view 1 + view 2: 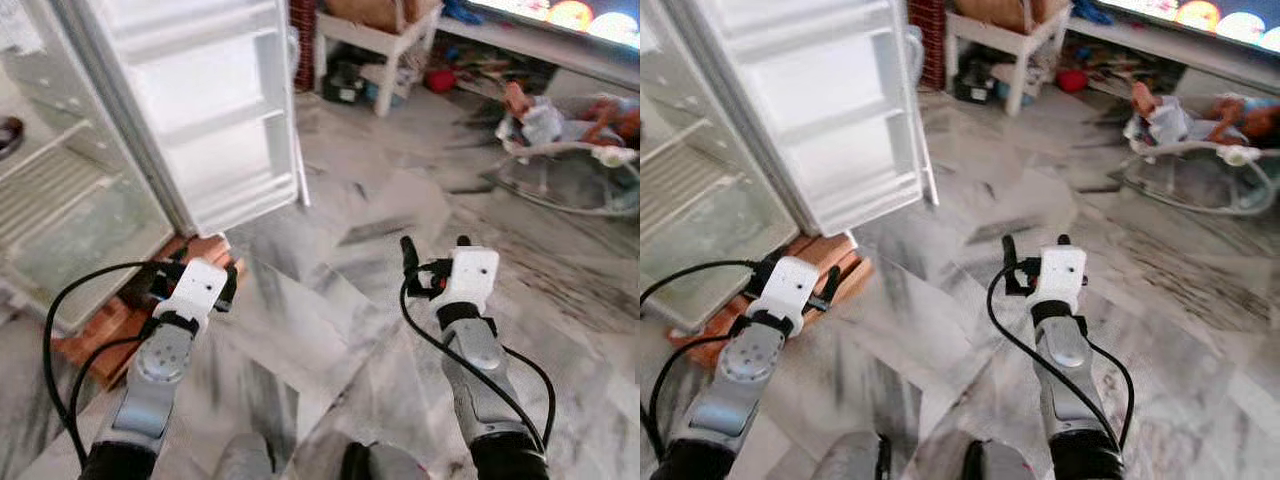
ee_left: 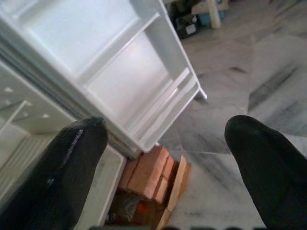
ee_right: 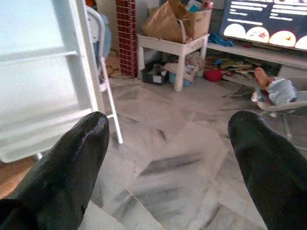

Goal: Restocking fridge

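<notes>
The white fridge (image 1: 60,210) stands open at my left, with bare wire and glass shelves inside. Its door (image 1: 210,110) is swung wide, and the door racks hold nothing. My left gripper (image 1: 195,272) hovers low beside the fridge's bottom corner, open and holding nothing; the left wrist view looks between its fingertips (image 2: 72,158) at the door racks. My right gripper (image 1: 435,243) is held out over the marble floor to the right of the door, also open with nothing in it. A dark item (image 1: 8,135) sits on a fridge shelf at the far left edge.
Red bricks (image 1: 110,330) prop up the fridge base. A white low table (image 1: 385,40) with a paper bag and clutter stands behind the door. At the right is a baby bouncer (image 1: 570,150) with a baby, under a lit screen (image 1: 570,15). Marble floor (image 1: 350,300) lies between.
</notes>
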